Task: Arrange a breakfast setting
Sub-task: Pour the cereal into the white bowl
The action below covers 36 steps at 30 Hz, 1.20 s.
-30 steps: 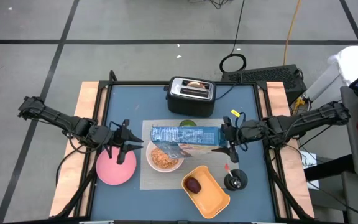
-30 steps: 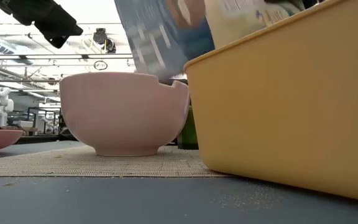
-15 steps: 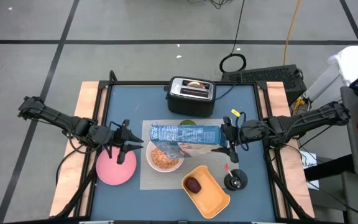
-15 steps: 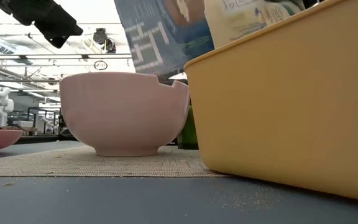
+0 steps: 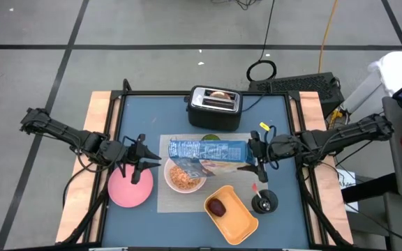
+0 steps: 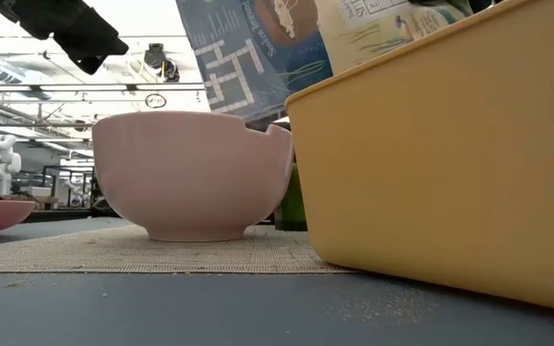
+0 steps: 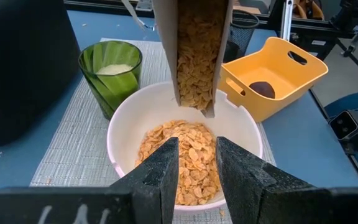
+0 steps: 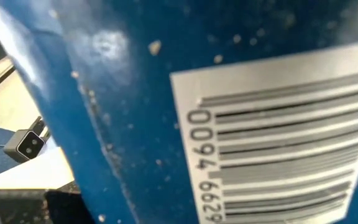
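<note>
My right gripper (image 5: 255, 159) is shut on a blue cereal box (image 5: 208, 151), which lies across the grey placemat (image 5: 166, 202). The box's open end (image 7: 194, 56) is over the white bowl (image 5: 185, 176), which holds cereal flakes. My left gripper (image 5: 149, 165) is open and empty, left of the bowl and above the pink plate (image 5: 128, 189). The green cup (image 7: 110, 74) stands on the mat behind the bowl, partly under the box. A round bread piece (image 5: 220, 94) sticks out of the toaster (image 5: 215, 106). My right gripper holds the cereal box by its closed end (image 5: 245, 153), coming level from the table's right side. The box's barcode face (image 8: 278, 137) fills the wrist view and hides the fingers. The box is lifted clear, lying lengthwise, with its open end tipped down over the bowl.
An orange tray (image 5: 232, 213) with a dark round thing (image 5: 218, 207) sits at the mat's near right corner. It fills the right of the low view (image 6: 450, 163). A small black object (image 5: 264, 202) stands right of the tray. The toaster is at the far edge.
The cereal box's printed face has shifted a little above the bowl in the low view. Both arms keep their places in the high view.
</note>
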{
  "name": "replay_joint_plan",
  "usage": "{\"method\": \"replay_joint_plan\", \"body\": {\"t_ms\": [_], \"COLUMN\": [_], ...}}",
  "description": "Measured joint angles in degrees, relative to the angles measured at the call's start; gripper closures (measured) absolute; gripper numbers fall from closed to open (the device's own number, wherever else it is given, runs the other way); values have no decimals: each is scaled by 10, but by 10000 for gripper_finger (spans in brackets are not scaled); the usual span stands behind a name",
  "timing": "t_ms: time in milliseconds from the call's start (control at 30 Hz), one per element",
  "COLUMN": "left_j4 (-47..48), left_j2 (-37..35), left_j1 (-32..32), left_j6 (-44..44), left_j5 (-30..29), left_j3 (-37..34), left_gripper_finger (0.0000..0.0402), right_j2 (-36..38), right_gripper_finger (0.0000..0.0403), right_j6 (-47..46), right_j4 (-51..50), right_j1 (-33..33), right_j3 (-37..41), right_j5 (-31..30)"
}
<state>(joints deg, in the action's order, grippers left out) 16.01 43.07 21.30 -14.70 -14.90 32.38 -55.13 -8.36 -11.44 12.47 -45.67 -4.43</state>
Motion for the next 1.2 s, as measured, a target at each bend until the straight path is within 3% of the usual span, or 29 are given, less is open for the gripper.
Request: {"method": "replay_joint_plan", "body": {"t_ms": [467, 867, 1200], "left_j4": [0, 0, -13], "left_j2": [0, 0, 0], "left_j1": [0, 0, 0], "left_j6": [0, 0, 1], "left_j5": [0, 0, 0], "left_j3": [0, 0, 0], "left_gripper_finger": [289, 289, 289], "right_j2": [24, 38, 38], "right_gripper_finger": [140, 140, 140], "right_j6": [6, 54, 129], "right_j4": [28, 130, 275], "right_j1": [0, 0, 0], "right_j3": [0, 0, 1], "right_j5": [-2, -3, -3]}}
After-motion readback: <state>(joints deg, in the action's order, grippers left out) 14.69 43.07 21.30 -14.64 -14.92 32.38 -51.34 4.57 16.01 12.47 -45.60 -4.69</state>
